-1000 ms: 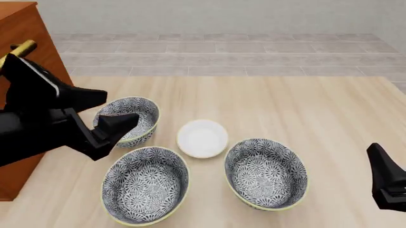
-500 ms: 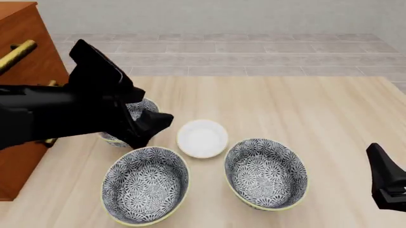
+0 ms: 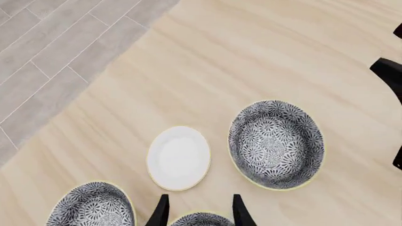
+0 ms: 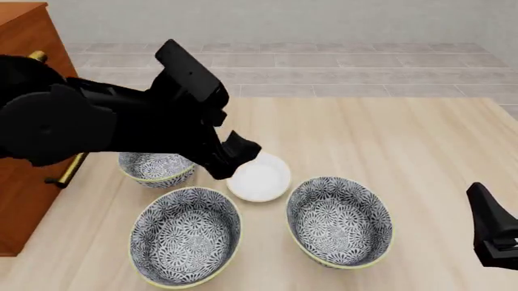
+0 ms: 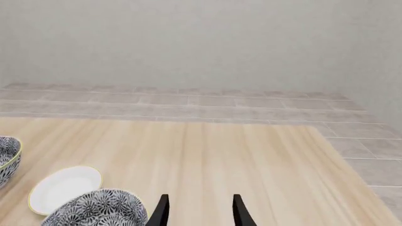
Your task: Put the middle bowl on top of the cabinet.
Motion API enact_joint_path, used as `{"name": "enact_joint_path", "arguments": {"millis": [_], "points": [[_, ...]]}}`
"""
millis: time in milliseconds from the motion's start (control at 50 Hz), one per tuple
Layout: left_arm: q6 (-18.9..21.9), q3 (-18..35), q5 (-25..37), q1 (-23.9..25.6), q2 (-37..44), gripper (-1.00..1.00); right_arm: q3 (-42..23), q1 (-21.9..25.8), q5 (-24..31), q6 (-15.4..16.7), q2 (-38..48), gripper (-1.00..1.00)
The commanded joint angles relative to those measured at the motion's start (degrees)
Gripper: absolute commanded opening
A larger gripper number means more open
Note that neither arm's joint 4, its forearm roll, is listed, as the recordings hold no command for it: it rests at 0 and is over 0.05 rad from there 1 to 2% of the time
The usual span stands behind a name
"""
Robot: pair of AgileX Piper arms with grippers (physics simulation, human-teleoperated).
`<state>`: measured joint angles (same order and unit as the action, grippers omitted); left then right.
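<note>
The cabinet point(image 4: 23, 103) stands at the table's left edge and I see nothing on the little of its top that shows; no bowl has been lifted, so the task is at its start.

The left gripper point(image 4: 236, 159) hangs above the table point(image 4: 389, 139) between the small deep bowl point(image 4: 155, 167) and the white dish point(image 4: 261, 179); its jaws are apart and hold nothing. In its wrist view the fingers point(image 3: 161, 213) frame the rim of a patterned bowl below.

I take that one for the middle bowl point(image 4: 186, 237): the near-left large one, upright on the table, just in front of the small deep bowl and apart from the cabinet. Its twin point(image 4: 340, 221) sits to the right of the dish.

The right gripper point(image 4: 492, 235) waits at the near-right edge; jaws apart, empty.

Left to do, as I judge it: descend on the rim, clamp, lift, carry left, set down on the cabinet.
</note>
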<state>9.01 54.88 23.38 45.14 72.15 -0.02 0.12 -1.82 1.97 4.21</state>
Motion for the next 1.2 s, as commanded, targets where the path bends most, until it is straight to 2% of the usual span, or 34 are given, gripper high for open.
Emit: {"name": "enact_joint_path", "arguments": {"millis": [20,320,540,820,1200], "points": [[0.1,4.1,1.2,1.2,4.4,1.0,0.0,0.2,0.0,0.2,0.3,1.0],[0.0,7.8,1.9,2.1,9.1,1.0,0.0,0.2,-0.2,0.5,0.7,1.0],[-0.1,7.9,0.8,3.0,10.6,1.0,0.0,0.2,0.4,0.6,0.1,1.0],[-2.8,9.0,-0.7,5.0,13.3,1.0,0.0,0.2,0.8,0.6,-0.2,1.0],[-4.6,7.0,-4.0,5.6,16.9,1.0,0.0,0.3,1.0,0.7,-0.2,1.0]]}}
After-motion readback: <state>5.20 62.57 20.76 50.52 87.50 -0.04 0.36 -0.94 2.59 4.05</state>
